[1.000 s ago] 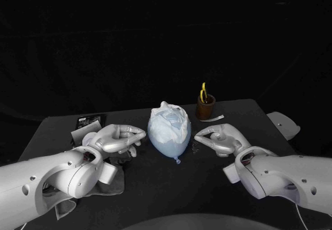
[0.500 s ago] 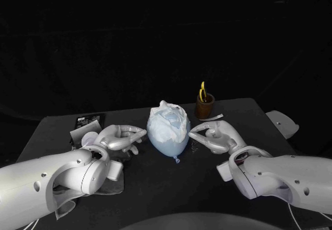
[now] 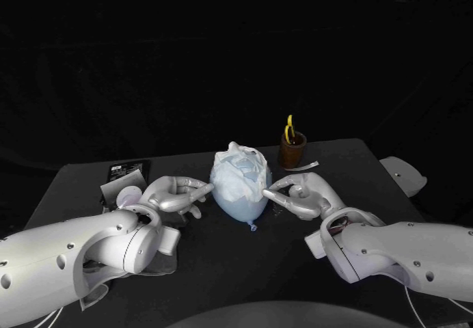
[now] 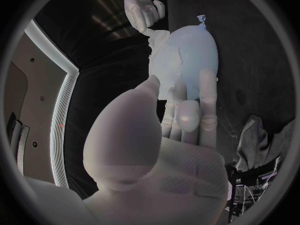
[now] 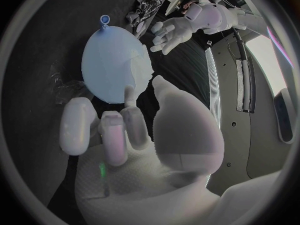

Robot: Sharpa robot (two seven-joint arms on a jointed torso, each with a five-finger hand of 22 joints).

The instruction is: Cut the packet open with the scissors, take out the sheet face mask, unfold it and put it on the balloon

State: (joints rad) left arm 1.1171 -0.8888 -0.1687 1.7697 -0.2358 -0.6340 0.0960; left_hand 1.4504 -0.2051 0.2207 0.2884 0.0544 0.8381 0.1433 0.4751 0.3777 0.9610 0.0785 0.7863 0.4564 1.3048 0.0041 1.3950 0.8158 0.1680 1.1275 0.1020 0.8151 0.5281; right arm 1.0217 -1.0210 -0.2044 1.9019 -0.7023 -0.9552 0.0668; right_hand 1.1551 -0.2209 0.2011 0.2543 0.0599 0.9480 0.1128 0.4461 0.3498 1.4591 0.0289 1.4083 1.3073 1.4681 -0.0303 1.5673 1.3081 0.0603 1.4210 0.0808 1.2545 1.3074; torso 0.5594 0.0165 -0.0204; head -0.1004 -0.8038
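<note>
The pale blue balloon lies in the middle of the black table, knot towards me. The white sheet mask is draped over its far half, crumpled in places. My left hand is at the balloon's left side, its fingertips reaching the mask's edge. My right hand is at the right side with one fingertip on the mask, thumb apart. Neither hand grips anything. The yellow-handled scissors stand in a brown cup behind the balloon.
The opened packet lies at the back left, near the left hand. A grey cloth lies under my left forearm. Crinkled clear film rests on the table by the right hand. A white object sits at the table's right edge.
Both hands have moved inward from either side until their fingertips meet the balloon and the mask. The balloon has stayed where it was.
</note>
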